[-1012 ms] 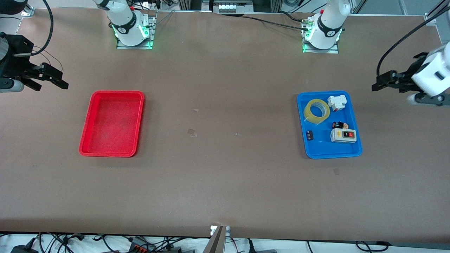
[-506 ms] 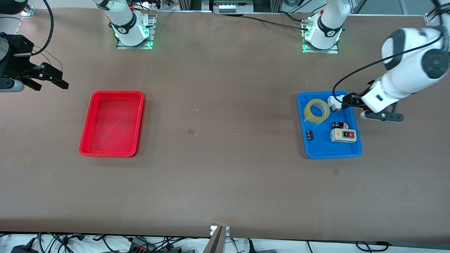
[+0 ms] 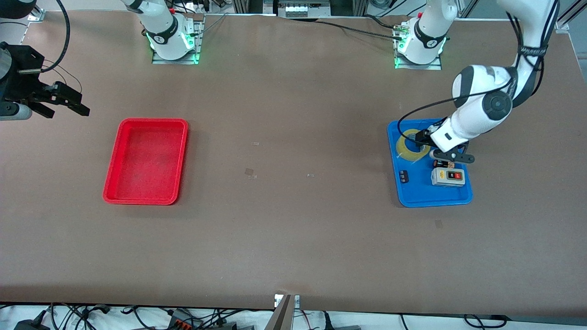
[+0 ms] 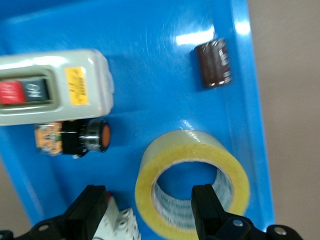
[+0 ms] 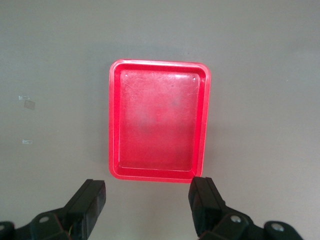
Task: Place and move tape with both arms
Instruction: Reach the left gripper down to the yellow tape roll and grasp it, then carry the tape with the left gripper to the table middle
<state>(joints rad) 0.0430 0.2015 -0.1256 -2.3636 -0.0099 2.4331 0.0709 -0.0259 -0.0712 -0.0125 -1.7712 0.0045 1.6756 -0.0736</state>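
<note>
My left gripper (image 4: 150, 212) hangs low over the blue tray (image 3: 415, 195), its fingers (image 4: 207, 205) spread wide and holding nothing. One finger sits over the hollow core of the tape (image 4: 192, 180) and the other sits outside the ring, over a small white part (image 4: 120, 227) that shows just beside the roll, so part of the yellowish wall of the roll lies between my fingers; I cannot tell whether either finger touches it. The tape (image 3: 409, 147) lies flat on the tray floor, in the half of the tray toward the arm bases. Just outward from my fingers lies a small black piece with an orange face (image 4: 82, 139), and past it the grey switch box (image 4: 52, 93) with its red and black buttons, nearer to the front camera than the tape. A dark brown cylinder (image 4: 213, 64) lies by the tray's rim toward the middle of the table. My right gripper (image 5: 149, 207) waits high over the bare table at its own end, fingers spread and empty, with the red tray (image 5: 159, 120) below it, lying well apart from the blue tray.
</note>
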